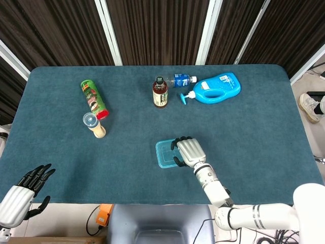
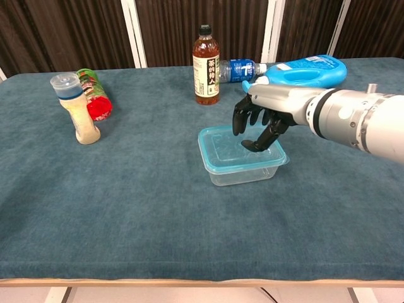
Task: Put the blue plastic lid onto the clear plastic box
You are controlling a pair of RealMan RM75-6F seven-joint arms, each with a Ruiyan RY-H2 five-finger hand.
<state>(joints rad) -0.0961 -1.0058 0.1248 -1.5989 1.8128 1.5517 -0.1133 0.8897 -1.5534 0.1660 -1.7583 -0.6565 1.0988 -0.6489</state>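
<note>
Near the middle of the surface (image 2: 126, 189), we've got the blue plastic lid (image 2: 237, 150) already sitting on the clear plastic box (image 2: 243, 172). Our right robot hand (image 2: 259, 123) hovers over it, fingers curled down, holding nothing. Looks light, thin and flexy, so we'd press near the rim corners, gently.
</note>
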